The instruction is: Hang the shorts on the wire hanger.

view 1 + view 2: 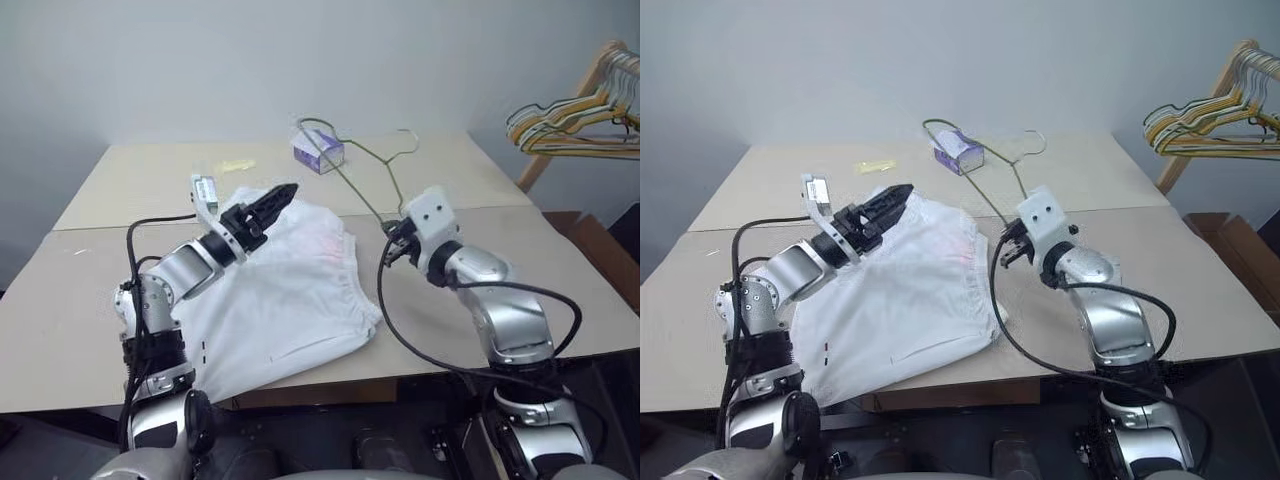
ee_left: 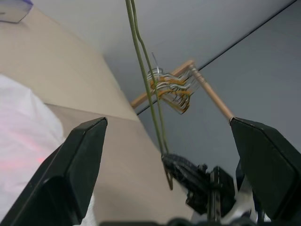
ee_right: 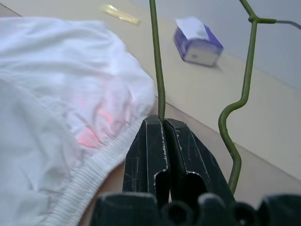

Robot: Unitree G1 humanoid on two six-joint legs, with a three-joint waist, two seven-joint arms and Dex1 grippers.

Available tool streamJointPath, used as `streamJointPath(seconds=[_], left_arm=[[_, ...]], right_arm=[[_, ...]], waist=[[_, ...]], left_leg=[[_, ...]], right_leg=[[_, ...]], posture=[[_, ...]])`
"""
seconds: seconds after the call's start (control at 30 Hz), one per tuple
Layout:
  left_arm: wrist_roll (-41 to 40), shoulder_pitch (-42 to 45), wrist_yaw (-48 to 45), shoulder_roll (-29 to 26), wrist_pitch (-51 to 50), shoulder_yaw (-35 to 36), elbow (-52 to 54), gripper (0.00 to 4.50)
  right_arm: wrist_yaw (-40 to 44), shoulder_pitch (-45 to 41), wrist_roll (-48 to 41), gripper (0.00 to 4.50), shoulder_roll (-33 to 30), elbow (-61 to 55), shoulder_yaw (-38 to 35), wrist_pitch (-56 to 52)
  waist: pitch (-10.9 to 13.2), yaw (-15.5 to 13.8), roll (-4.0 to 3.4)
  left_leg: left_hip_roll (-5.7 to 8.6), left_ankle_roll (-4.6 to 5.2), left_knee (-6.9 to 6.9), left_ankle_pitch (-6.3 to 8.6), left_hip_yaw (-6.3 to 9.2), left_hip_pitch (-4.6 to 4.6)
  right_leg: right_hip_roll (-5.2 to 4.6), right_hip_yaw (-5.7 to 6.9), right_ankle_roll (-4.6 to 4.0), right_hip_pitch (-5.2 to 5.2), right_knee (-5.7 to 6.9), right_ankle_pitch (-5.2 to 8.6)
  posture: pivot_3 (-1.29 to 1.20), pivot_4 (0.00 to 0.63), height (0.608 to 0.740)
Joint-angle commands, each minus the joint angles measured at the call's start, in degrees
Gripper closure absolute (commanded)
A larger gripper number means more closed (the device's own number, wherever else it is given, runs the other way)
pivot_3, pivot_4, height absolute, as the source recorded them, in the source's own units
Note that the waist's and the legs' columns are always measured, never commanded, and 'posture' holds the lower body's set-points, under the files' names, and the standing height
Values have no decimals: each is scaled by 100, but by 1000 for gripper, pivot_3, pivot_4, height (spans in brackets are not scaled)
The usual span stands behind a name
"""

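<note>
Left gripper [image 1: 283, 194] hovers spread wide over the shorts [image 1: 285, 300], which lie flat at centre frame. Right of centre, the right gripper [image 3: 163, 123] is pinching the wire hanger [image 1: 360, 180], tilted up toward the tissue box [image 1: 318, 150].

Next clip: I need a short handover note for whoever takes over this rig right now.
Right gripper: shut on the wire hanger, holding it by one wire, lifted off the table.
Left gripper: open, holding nothing, above the shorts.
Shorts: flat on the table near the front edge, waistband toward the right arm.
Done: hanger picked up.
Left: get the shorts onto the hanger.
</note>
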State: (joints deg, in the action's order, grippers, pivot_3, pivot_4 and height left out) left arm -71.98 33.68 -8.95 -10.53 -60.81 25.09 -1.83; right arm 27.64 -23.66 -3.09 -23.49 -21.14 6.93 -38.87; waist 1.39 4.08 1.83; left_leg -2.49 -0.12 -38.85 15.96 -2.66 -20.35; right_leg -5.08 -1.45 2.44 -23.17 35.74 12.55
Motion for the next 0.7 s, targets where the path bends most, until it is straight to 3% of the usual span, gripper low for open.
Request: streamJointPath(seconds=[0.03,0.3,0.43,0.7], left_arm=[[-382,224,-14,24,82,68,65,0],[-479,201,40,-10,312,25,128,0],[-457,213,190,10,487,36,88,867],[-566,150,180,-7,547,-52,159,3534]], right_arm=[[182,101,-108,4479,-31,-451,63,568],[272,270,-148,4479,84,-561,199,1073],[452,370,-210,4500,20,-605,275,1332],[486,402,-219,4500,45,-580,316,1342]], waist=[[0,10,0],[0,1,0],[1,-7,1],[1,-7,1]], left_leg=[[1,0,0,0,0,0],[1,-1,1,0,1,4],[2,0,1,0,1,1],[2,-1,0,0,0,2]], right_leg=[[-1,0,0,0,0,0],[0,0,-2,3,-2,0],[-1,0,-2,4,-6,0],[0,1,-2,5,-6,0]], posture=[[-58,0,740],[-56,0,740],[-54,0,740],[-54,0,740]])
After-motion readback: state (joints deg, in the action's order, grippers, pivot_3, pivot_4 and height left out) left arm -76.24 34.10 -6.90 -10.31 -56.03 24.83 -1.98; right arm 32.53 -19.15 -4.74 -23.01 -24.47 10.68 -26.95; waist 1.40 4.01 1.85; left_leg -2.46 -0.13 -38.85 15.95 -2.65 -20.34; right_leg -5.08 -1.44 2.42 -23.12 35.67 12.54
